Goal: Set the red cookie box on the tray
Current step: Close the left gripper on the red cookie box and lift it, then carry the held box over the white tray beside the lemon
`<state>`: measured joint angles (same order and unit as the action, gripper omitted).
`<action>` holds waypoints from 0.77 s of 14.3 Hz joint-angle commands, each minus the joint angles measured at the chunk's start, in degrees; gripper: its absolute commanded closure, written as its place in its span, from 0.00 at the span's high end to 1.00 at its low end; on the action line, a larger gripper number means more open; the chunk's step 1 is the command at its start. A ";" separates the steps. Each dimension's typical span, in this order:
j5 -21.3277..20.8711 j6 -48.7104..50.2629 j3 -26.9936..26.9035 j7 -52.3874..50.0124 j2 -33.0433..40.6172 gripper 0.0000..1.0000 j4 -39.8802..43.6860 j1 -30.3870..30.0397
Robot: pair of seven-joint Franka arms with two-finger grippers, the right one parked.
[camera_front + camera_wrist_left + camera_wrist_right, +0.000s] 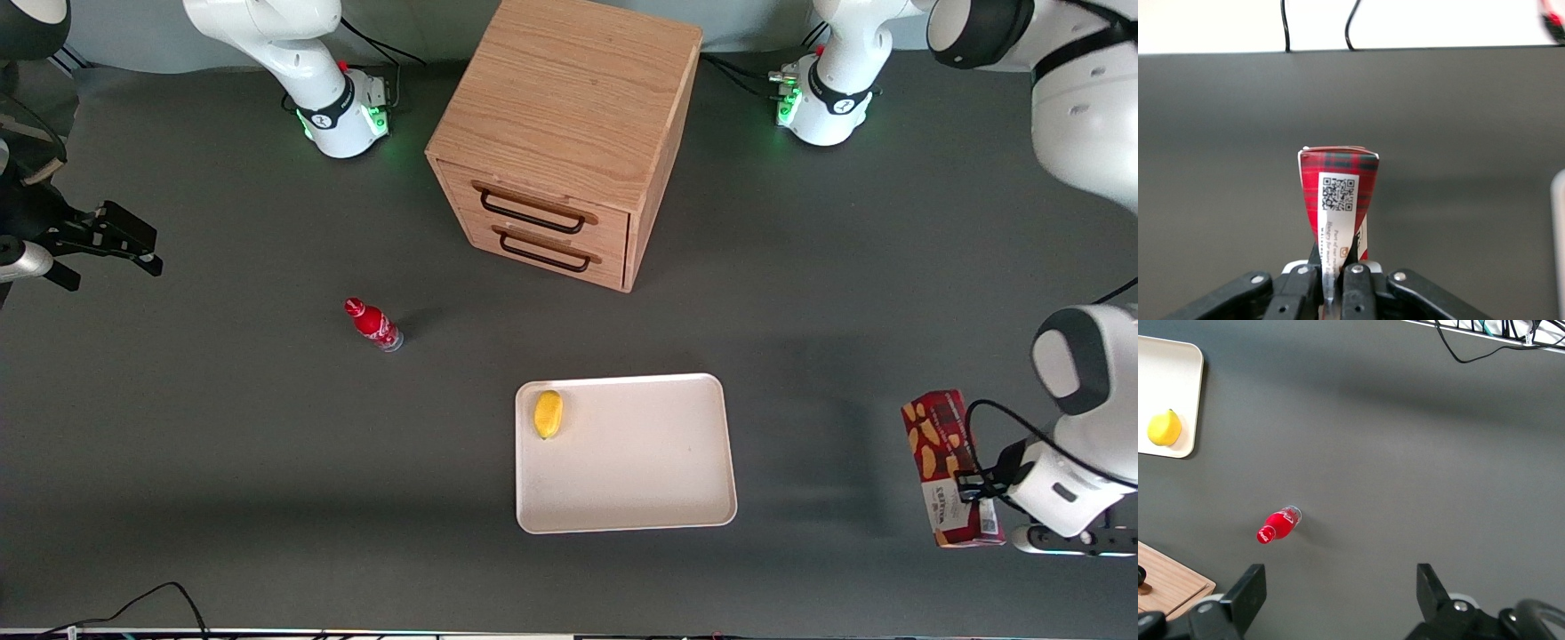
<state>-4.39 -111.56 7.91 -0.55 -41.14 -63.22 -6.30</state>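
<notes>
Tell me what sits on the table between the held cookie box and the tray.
Nothing: in the front view only bare dark tabletop separates the red cookie box, clamped in the gripper toward the working arm's end, from the tray.

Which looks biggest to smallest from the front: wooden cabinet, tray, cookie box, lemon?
1. Wooden cabinet
2. Tray
3. Red cookie box, shut in the gripper toward the working arm's end
4. Lemon, on the tray
</notes>
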 commanded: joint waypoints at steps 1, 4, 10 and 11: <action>-0.71 11.78 0.00 -7.51 3.95 0.00 4.76 4.70; -0.62 17.95 0.44 -17.34 7.65 0.00 5.12 11.28; -1.23 10.87 -0.26 -30.73 3.46 0.00 5.39 23.77; -1.84 7.80 -0.26 -31.26 1.52 0.00 5.39 24.74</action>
<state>-5.09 -99.27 8.90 -29.97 -35.85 -58.86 16.48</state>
